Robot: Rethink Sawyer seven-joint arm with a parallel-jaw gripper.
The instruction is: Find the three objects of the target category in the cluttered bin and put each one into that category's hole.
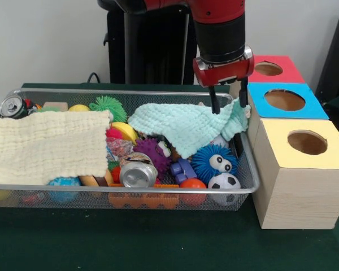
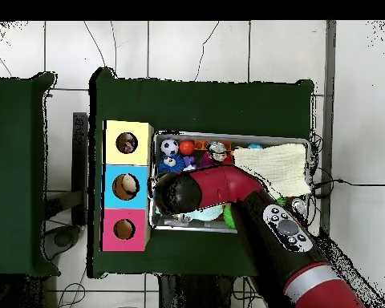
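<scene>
The wire mesh bin (image 1: 246, 164) is full of toys. My gripper (image 1: 229, 107) hangs over its right end, open, with its fingertips (image 1: 214, 107) down at the raised right edge of a mint green cloth (image 1: 181, 127). One wrinkly confetti-spotted wad (image 1: 120, 148) shows partly between the two cloths; other wads are hidden. The yellow-topped box (image 1: 282, 169) stands right of the bin with its round hole (image 1: 307, 142) facing up. In the overhead view my arm (image 2: 228, 188) covers the gripper and part of the bin (image 2: 228, 135); the yellow box's hole (image 2: 127, 143) shows something dark inside.
A pale yellow cloth (image 1: 45, 147) covers the bin's left half. Silver cans lie at the front (image 1: 138, 174) and the far left corner (image 1: 12, 106). Spiky balls, a small football (image 1: 224, 183) and other toys fill the rest. Blue-topped (image 1: 285, 100) and red-topped (image 1: 269, 69) boxes stand behind the yellow one.
</scene>
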